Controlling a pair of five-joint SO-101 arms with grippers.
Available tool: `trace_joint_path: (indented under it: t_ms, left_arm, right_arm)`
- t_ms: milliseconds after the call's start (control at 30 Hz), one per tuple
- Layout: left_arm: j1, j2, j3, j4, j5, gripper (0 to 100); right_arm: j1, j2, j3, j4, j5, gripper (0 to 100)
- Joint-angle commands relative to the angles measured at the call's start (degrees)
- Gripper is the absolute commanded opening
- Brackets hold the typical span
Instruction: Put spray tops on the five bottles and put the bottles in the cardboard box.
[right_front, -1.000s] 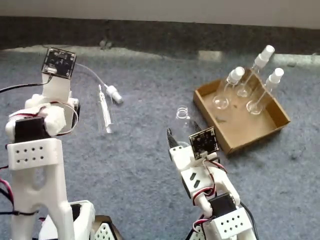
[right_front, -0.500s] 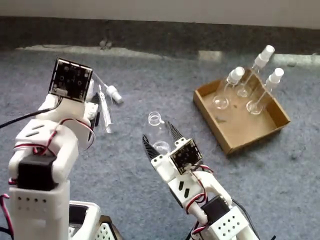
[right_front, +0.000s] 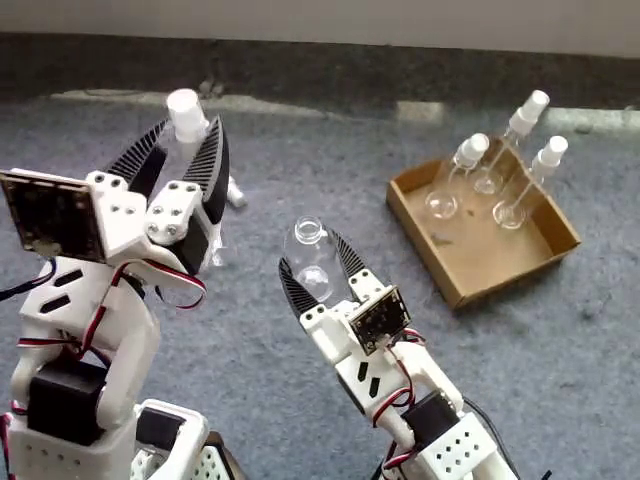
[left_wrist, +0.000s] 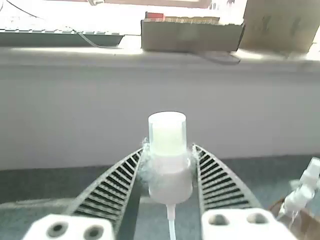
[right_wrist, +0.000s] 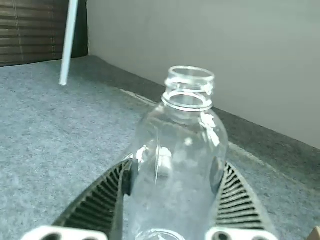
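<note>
My left gripper (right_front: 186, 138) is raised at the left, shut on a white spray top (right_front: 186, 112) that points upward. In the left wrist view the spray top (left_wrist: 168, 159) sits between the ribbed black fingers (left_wrist: 112, 187), its thin tube hanging below. My right gripper (right_front: 311, 263) is at mid-table, shut on a clear, uncapped bottle (right_front: 309, 252) held upright. The right wrist view shows the bottle (right_wrist: 176, 160) with its open threaded neck up. The cardboard box (right_front: 492, 265) lies at the right, apart from both grippers.
Three clear bottles with white spray tops (right_front: 500, 150) stand in the box's far half. Another white spray top (right_front: 233, 191) lies on the grey carpet behind my left gripper. A dark ledge and a pale wall run along the far side.
My left gripper stayed closed on a spray top and lifted it high. My right gripper carried the bottle leftward and tilted it upright.
</note>
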Motion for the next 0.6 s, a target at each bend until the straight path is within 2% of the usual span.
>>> trace_joint_path:
  t_ms: [0,167,300,567]
  left_arm:
    - [1.45,-0.84,0.13,-14.95,6.86,0]
    - [8.13,-1.19,5.14,-22.77,12.48,0]
    - [14.11,-0.84,8.13,-27.60,12.31,0]
    - [14.81,-1.19,14.11,-29.36,12.31,0]
  right_arm:
    - [-0.40,-0.92,9.54,1.10,0.18,12.5]
    - [-0.48,-0.92,9.54,2.15,0.18,12.5]
    - [-0.31,-0.57,9.54,2.24,0.18,12.5]
    - [-0.22,-0.75,9.54,2.24,0.44,12.5]
